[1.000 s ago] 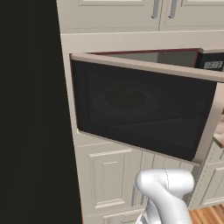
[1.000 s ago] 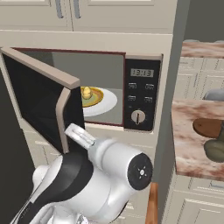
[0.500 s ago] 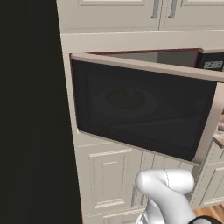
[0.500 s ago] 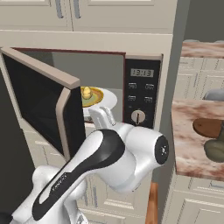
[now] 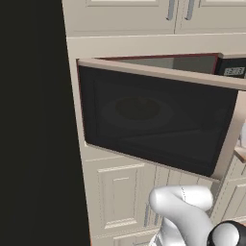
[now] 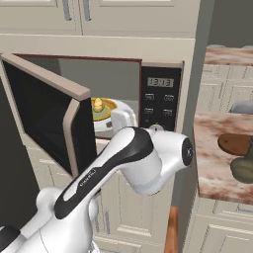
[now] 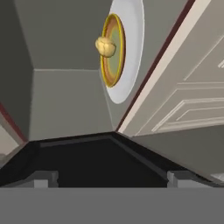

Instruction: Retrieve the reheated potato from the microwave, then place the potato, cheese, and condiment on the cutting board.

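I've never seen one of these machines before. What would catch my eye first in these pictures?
First, the microwave with its dark glass door swung wide open, built into the pale cabinets. Inside, a small lumpy yellow potato sits on a yellow-rimmed plate on the white turntable. In front, the big white robot arm reaches toward the opening, and the gripper is open, short of the potato.

A marbled counter (image 6: pixel 212 163) bears the cutting board (image 6: pixel 236 144) and condiment (image 6: pixel 243 169).
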Robot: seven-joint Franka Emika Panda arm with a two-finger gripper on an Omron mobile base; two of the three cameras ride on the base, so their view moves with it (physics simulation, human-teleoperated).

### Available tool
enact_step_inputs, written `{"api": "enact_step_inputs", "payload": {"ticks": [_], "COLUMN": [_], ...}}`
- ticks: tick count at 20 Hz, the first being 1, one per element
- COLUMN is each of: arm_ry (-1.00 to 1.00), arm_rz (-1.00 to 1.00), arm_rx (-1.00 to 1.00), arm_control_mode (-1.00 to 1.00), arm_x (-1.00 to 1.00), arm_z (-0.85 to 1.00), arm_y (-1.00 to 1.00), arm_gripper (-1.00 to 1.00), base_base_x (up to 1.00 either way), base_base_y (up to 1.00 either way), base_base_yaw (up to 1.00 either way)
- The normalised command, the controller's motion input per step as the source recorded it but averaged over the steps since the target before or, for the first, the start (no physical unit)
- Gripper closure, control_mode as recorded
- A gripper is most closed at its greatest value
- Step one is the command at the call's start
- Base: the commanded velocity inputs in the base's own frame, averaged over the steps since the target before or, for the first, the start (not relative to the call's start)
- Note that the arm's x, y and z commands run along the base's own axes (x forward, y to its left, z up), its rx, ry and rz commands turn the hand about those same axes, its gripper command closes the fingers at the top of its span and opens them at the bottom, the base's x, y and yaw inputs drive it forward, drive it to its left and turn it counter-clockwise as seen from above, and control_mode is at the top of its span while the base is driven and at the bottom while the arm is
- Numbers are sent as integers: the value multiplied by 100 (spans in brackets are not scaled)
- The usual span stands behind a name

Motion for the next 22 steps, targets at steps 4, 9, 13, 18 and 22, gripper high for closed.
{"api": "enact_step_inputs", "payload": {"ticks": [4, 9, 13, 18, 22], "arm_ry": [0, 0, 0, 0, 0], "arm_rz": [9, 17, 25, 29, 30], "arm_rx": [0, 6, 8, 10, 8], "arm_control_mode": [-100, -100, -100, -100, -100], "arm_x": [-2, -17, -32, -41, -48], "arm_z": [-6, -2, 0, -3, -3], "arm_y": [32, 28, 27, 27, 33], "arm_gripper": [-100, -100, -100, -100, -100], "base_base_x": [0, 0, 0, 0, 0], "base_base_y": [0, 0, 0, 0, 0], "base_base_yaw": [0, 0, 0, 0, 0]}}
